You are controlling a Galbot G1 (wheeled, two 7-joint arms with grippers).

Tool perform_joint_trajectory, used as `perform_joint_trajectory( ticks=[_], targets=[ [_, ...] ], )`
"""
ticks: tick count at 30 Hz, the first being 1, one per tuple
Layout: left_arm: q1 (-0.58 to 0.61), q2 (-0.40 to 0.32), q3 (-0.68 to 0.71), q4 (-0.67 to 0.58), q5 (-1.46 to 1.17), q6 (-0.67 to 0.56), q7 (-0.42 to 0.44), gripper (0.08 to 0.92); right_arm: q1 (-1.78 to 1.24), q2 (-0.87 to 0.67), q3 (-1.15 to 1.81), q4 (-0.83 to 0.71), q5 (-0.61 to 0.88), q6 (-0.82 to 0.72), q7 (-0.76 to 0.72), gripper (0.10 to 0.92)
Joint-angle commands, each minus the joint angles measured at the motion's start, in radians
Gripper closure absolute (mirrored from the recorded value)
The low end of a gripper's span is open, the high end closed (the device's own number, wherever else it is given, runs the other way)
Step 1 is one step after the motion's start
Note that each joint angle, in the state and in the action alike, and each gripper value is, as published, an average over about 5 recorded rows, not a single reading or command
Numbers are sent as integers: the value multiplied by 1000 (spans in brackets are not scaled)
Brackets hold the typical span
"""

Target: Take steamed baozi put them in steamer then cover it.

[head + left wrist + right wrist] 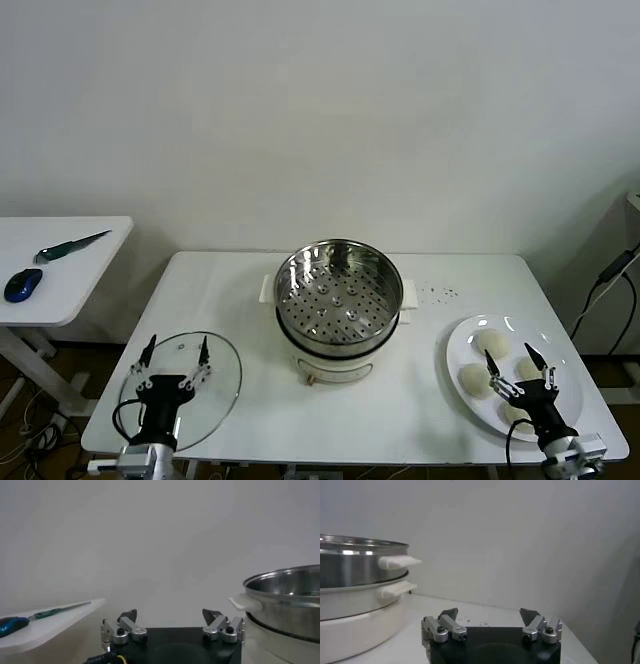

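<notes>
The steamer (338, 300), a shiny steel basket with a holed floor on a cream-white pot, stands mid-table with nothing in it; it also shows in the left wrist view (290, 592) and the right wrist view (355, 570). Several steamed baozi, such as one (491, 342) and another (473, 379), lie on a white plate (452, 365) at the front right. My right gripper (510, 356) hovers open over them, holding nothing (490, 612). A clear glass lid (222, 375) lies at the front left. Above it my left gripper (177, 343) is open and holds nothing (170, 614).
A side table (90, 230) to the left carries a blue mouse (22, 284) and a green-handled tool (70, 245). A cable (610, 270) hangs past the main table's right edge. Small dark specks (440, 293) dot the tabletop right of the steamer.
</notes>
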State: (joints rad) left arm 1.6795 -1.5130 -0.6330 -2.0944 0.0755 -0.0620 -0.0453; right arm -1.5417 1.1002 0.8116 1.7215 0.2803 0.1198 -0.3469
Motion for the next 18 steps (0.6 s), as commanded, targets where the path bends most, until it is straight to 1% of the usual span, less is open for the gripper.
perform_joint_trajectory(
  ticks=[1,2,5,8,12,14,18],
  targets=[
    [-5,-2,2,-2,3,2,0,177,30,-104,22,-6,-60,-68,-112,203],
    [-5,-1,2,-1,4,2,0,177,45,-135,22,-19,-78,-79,-143,203],
    [-10,4,4,1,5,3,-3,177,141,-331,-9,-104,-142,-128,-322,203],
    [-13,7,4,5,5,4,-4,177,246,-515,-99,-189,-172,-141,-478,203],
    [-16,10,3,12,5,4,-6,177,421,-681,-271,-300,-294,-132,-703,203],
    [-17,12,0,15,5,4,-7,177,537,-731,-394,-351,-342,-118,-758,203],
    [-15,17,-11,21,0,2,-9,177,827,-786,-725,-433,-388,-101,-784,203]
  ],
)
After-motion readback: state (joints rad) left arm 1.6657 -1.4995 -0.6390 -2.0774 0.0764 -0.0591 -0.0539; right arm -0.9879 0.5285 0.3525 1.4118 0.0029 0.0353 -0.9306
